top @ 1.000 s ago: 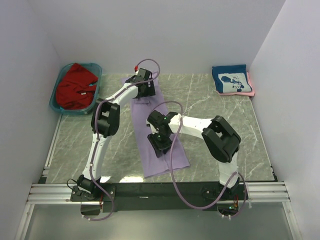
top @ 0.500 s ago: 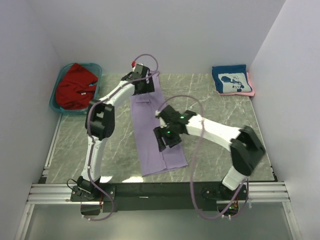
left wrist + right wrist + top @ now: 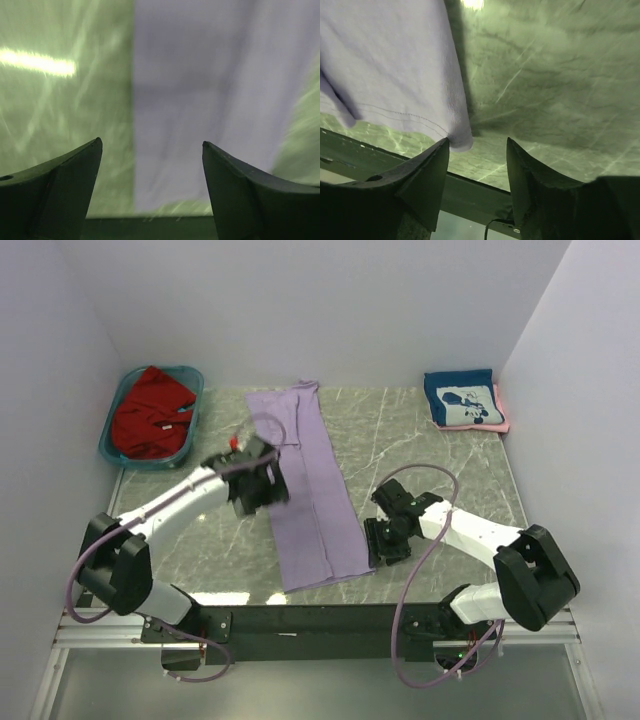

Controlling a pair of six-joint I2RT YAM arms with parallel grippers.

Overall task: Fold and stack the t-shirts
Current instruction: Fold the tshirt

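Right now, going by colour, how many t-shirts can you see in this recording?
Lavender t-shirt: 1
Red t-shirt: 1
Navy t-shirt with white graphic: 1
Pink t-shirt, only an edge showing under the navy one: 1
Total: 4

left pincer: back to left edge of lavender shirt | right pincer: off its right side
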